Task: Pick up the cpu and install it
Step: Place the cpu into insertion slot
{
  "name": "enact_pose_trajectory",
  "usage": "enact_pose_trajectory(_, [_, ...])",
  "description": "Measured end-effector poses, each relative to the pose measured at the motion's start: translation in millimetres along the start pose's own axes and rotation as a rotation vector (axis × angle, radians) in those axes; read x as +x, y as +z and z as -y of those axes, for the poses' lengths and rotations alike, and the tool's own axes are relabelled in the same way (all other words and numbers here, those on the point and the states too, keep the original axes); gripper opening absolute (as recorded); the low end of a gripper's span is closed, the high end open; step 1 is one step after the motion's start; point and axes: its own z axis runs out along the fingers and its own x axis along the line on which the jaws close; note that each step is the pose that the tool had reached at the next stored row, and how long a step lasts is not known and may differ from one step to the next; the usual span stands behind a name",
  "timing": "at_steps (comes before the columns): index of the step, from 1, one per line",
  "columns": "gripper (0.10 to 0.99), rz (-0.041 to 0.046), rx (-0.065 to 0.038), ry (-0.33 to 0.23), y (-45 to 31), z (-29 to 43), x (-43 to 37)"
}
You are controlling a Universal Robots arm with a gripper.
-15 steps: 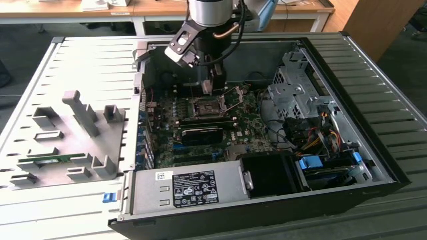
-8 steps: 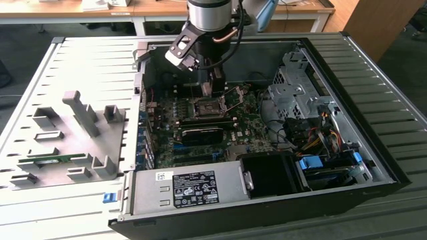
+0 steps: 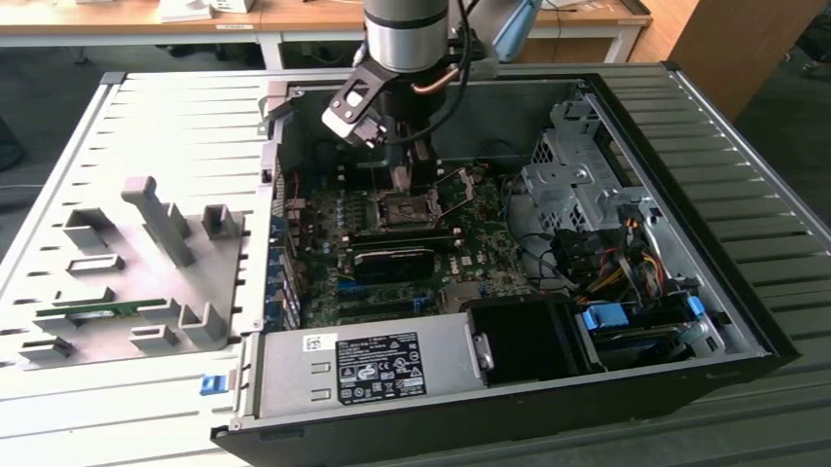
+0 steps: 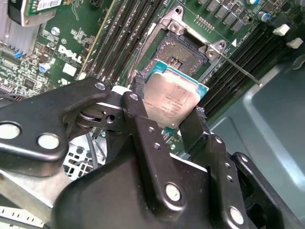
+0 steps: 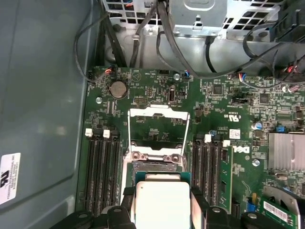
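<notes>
We see, in the second wrist view, the fingers (image 4: 148, 136) clenched on the tilted cpu (image 4: 174, 98), over the open socket (image 3: 399, 207), just above centre in the exterior view.

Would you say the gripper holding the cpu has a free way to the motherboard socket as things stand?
Probably yes: the gripper holds the cpu close over the socket, whose metal frame is swung open, and nothing lies between them.
</notes>
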Motion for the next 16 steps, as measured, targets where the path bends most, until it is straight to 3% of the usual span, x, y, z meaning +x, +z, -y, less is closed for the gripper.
enact_pose_trajectory(16, [0.541, 0.0003, 0.0, 0.002, 18.1, 3.5, 1.5])
